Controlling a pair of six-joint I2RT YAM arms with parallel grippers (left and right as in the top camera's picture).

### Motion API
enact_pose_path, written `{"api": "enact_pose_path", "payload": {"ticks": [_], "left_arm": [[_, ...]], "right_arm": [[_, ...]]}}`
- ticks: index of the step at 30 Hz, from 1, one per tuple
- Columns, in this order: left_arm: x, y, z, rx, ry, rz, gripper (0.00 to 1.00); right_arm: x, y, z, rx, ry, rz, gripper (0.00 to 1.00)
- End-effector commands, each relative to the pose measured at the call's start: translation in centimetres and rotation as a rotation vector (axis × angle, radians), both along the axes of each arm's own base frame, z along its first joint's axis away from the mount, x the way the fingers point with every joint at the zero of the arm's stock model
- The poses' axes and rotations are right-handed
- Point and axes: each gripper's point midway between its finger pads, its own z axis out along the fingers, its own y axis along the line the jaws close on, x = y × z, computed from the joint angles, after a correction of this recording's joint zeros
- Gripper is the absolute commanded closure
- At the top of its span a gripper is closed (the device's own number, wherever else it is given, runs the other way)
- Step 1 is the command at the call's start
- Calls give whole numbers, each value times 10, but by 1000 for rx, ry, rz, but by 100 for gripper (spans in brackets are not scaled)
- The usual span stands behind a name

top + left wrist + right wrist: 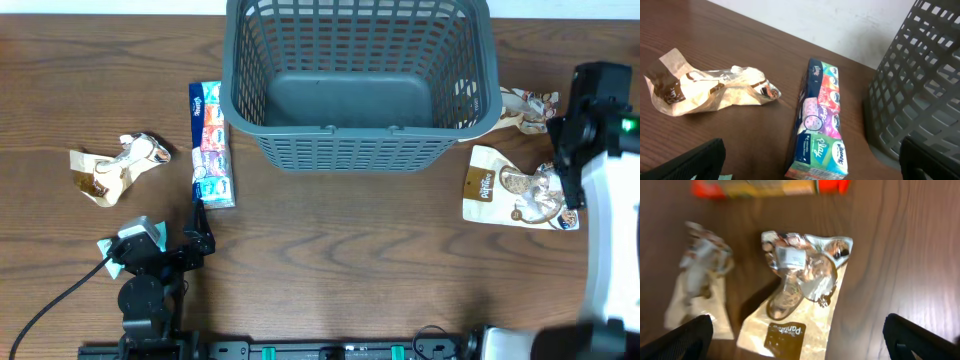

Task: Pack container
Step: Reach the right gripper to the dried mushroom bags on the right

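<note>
lying lengthwise just above the wide-spread left gripper (pixel 200 232), the long multicoloured tissue pack (pixel 211 145) sits left of the empty dark grey slotted plastic basket (pixel 340 150), upper centre; right gripper (pixel 797 345) likewise spread.

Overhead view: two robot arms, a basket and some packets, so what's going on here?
Two robot arms are set to pack the grey basket, which is empty. Neither arm holds anything. The left hand is open and points at a tissue pack beside the basket. The right hand is open above a cream snack packet. A crumpled wrapper lies far left, and a second snack packet lies by the basket's right side.
</note>
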Motion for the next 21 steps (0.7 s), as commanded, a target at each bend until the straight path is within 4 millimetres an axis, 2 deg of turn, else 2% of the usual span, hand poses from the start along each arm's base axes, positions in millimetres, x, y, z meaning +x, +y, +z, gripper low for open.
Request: {"api": "enact_pose_path", "payload": {"ticks": [1,4,9,13,21], "left_arm": [[-1,-2,-13,11,40,-17,2],[-1,-2,-13,11,40,-17,2],[-1,-2,-13,11,40,-17,2],[-1,-2,-13,11,40,-17,2],[-1,-2,-13,11,40,-17,2]], "right_arm": [[13,0,-27,169,-11,10,1],[17,-7,-44,236,-7,-13,1],[24,-20,-62,253,4,-27,1],[30,-20,-77,261,38,17,1],[30,-21,-109,291,124,6,1]]}}
